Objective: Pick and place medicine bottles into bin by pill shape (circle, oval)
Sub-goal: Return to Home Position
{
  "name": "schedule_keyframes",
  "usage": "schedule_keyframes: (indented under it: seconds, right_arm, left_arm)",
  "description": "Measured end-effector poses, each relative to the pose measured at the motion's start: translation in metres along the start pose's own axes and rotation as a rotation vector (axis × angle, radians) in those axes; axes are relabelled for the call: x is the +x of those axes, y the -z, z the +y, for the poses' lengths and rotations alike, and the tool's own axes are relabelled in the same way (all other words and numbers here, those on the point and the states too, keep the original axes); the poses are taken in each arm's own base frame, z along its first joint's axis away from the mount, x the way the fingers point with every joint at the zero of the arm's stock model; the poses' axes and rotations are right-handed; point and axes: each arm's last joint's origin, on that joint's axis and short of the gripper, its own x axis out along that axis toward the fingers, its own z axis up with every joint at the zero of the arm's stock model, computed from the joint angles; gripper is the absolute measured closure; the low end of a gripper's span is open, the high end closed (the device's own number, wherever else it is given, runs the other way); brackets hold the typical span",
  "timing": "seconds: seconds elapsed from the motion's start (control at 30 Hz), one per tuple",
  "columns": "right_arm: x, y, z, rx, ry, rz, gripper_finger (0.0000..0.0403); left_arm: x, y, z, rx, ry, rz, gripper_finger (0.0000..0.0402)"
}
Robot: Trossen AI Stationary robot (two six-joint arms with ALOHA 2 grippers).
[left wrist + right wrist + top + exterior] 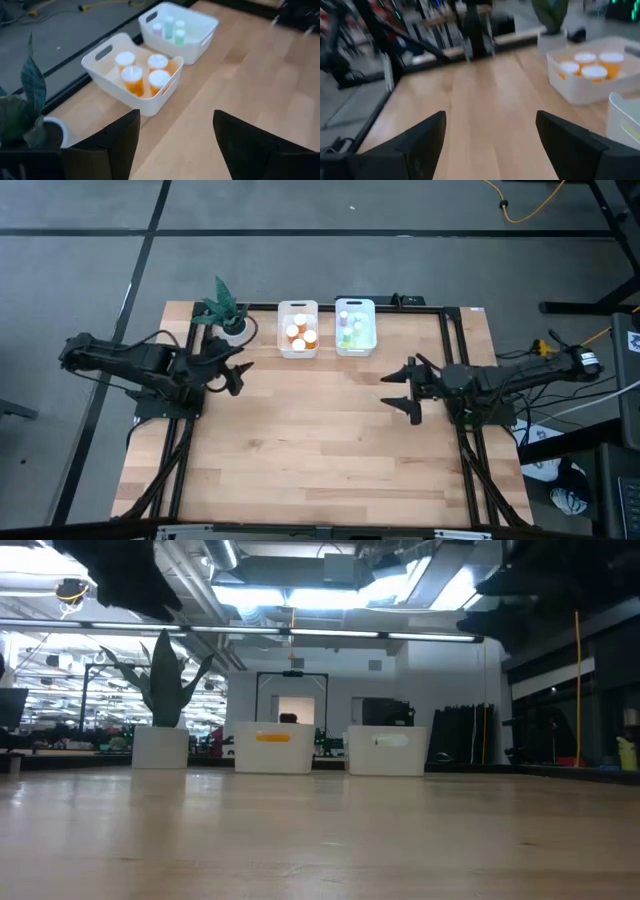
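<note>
Several orange-amber bottles with white caps (142, 75) stand in the left white bin (298, 329). Several smaller pale bottles (170, 27) stand in the right white bin (355, 326). Both bins sit at the table's far edge. My left gripper (238, 366) is open and empty at the table's left, near the plant. My right gripper (398, 393) is open and empty at the table's right, pointing toward the table's left edge. In the wrist views both grippers (175, 135) (490, 140) show a wide gap over bare wood.
A small potted green plant (225, 312) in a white pot stands at the far left, just beyond my left gripper. A black frame (450, 360) runs along the table's sides and far edge. Bare wood (320, 440) lies between the arms and toward the near edge.
</note>
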Motion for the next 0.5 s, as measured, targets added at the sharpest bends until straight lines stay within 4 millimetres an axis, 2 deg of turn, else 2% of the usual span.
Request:
schedule_keyframes:
  seconds: [0.23,0.37,0.5]
  right_arm:
    - [-0.021,0.053,-0.017,-0.06,-0.078,-0.236,0.0092]
    - [-0.026,0.052,-0.016,-0.093,-0.12,-0.221,0.0092]
    - [-0.03,0.05,-0.015,-0.133,-0.161,-0.251,0.0092]
  left_arm:
    - [-0.013,0.003,-0.007,-0.013,0.021,-0.078,0.0158]
    - [-0.008,0.013,-0.019,-0.072,0.086,-0.13,0.0158]
    - [0.002,0.03,-0.031,-0.034,0.173,-0.222,0.0158]
